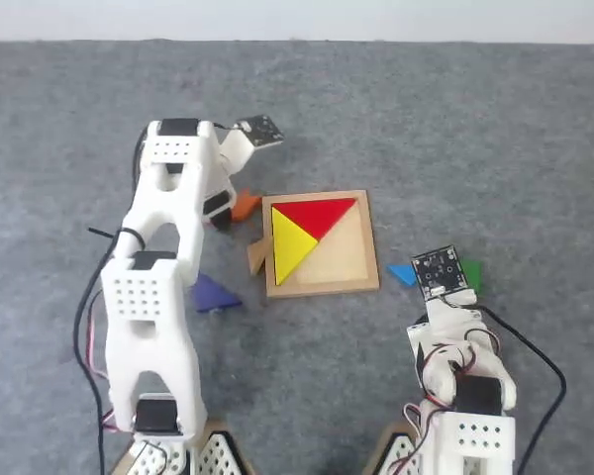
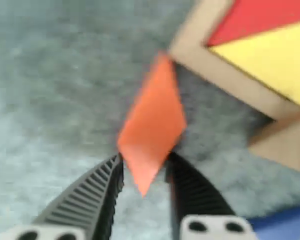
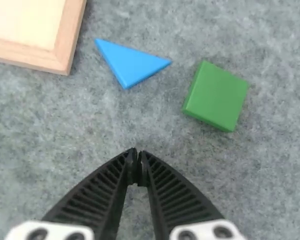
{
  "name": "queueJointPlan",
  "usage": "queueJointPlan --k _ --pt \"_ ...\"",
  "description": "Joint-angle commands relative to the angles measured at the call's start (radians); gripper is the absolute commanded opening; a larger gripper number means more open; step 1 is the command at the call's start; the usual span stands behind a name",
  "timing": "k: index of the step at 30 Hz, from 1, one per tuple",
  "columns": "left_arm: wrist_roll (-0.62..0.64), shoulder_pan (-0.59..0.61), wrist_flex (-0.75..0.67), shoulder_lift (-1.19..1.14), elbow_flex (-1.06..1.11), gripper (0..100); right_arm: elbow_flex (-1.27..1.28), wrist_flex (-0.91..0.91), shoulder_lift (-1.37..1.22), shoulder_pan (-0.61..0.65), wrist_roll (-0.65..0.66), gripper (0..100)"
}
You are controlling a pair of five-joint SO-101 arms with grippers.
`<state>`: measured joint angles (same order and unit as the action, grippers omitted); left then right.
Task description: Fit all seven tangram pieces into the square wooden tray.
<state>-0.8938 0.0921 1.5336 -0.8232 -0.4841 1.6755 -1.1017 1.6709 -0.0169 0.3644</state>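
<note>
The left hand (image 2: pixel 143 160) was closing on the near tip of the orange parallelogram (image 2: pixel 152 120), one finger on each side. The piece lay on the grey tabletop (image 1: pixel 475 129), just outside a corner of the square wooden tray (image 2: pixel 225 70). Inside the tray, the red triangle (image 1: pixel 317 213) and yellow triangle (image 1: pixel 292 242) already filled one half, and the other half was bare wood. A tan piece (image 1: pixel 258 255) touched the tray's outer edge and a purple triangle (image 1: pixel 213 294) lay near the left arm. The right hand (image 3: pixel 136 156) hung pressed together over the tabletop, near the blue triangle (image 3: pixel 130 65) and green square (image 3: pixel 216 95).

The step in hand looked like carrying the parallelogram into the tray. Because the grip would sit at one tip, the piece could swing, so it would be best lifted slowly and kept level. It should clear the rim, be turned so its long edges run parallel to the yellow triangle's free edge, and then be lowered flat before release.
</note>
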Motion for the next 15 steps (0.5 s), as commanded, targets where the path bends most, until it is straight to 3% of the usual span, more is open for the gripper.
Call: queueJointPlan --k 1,4,9,15 --pt "-0.034 0.023 0.138 -0.006 -0.120 2 0.015 -0.002 0.013 0.002 0.009 0.8" --pt "-0.038 0.060 0.227 0.025 -0.257 1 0.015 -0.002 0.013 0.002 0.009 0.8" --pt "-0.018 0.064 0.215 0.118 -0.283 2 0.015 -0.002 0.013 0.002 0.009 0.8" --pt "0.160 -0.005 0.043 0.103 -0.285 6 0.015 -0.002 0.013 0.002 0.009 0.8"
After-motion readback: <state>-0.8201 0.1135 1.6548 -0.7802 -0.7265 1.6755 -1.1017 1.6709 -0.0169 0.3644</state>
